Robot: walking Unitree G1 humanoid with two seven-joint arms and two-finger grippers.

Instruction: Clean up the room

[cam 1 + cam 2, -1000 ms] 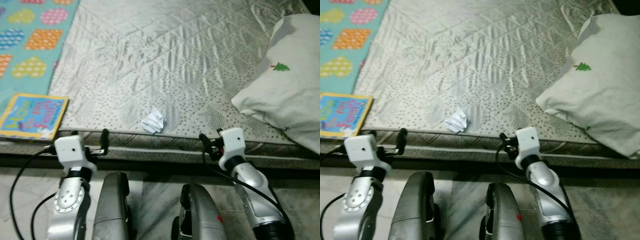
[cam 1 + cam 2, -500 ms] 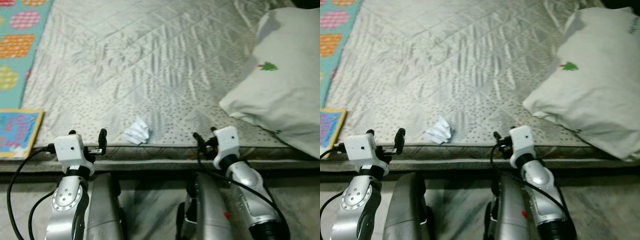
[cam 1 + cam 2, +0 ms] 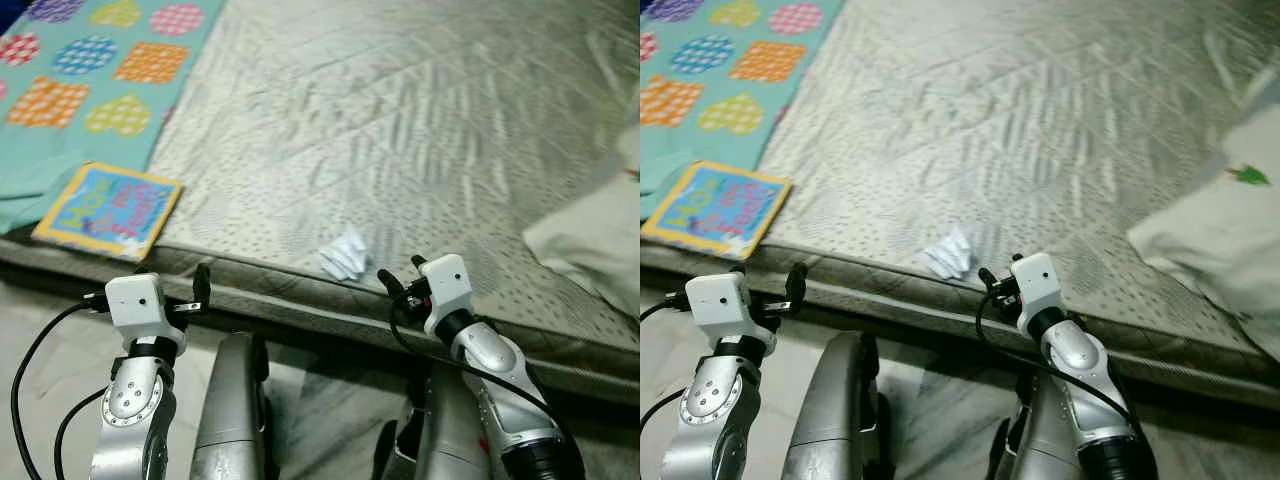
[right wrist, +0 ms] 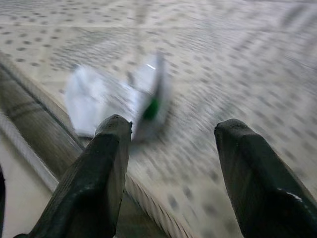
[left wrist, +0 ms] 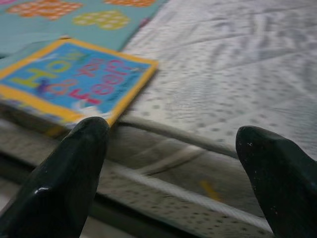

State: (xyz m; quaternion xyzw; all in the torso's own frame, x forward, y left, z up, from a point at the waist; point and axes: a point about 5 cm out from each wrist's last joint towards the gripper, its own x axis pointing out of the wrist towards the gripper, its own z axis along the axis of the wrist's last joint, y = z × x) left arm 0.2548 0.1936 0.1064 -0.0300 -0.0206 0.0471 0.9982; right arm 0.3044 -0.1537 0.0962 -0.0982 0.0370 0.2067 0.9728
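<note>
A: Camera has swung since half a second ago, so the whole scene has shifted: book [image 3: 110, 211] is fully back in view on the robot's left and pillow [image 3: 1230, 230] has slid to the right edge. Things on the mattress [image 3: 400, 110] haven't moved themselves.

B: Target?

A: Crumpled white paper [image 3: 346, 253], lying on the mattress right by its near edge, between the two arms but closer to the right one. Right gripper [image 3: 400, 282] sits just beside it, at the bed's edge; paper lies ahead of it and slightly toward the robot's left.

B: Long axis?

A: Can't tell, it's a crushed wad, no clear axis.

B: Fingers?

A: Right gripper spread wide, empty. Left gripper [image 3: 185, 290] also spread wide, empty, held off the mattress edge, nearer the book than the paper.

B: Wrist views add anything?

A: Right wrist view, blurred, puts the paper [image 4: 116, 99] just beyond the finger [image 4: 94, 173] on one side, not centred in the gap, with a green mark on it that the head views miss. Left wrist view shows the book's corner hanging at the mattress edge.

B: Judgement?

A: Right arm takes it, needs a small shift across first.
</note>
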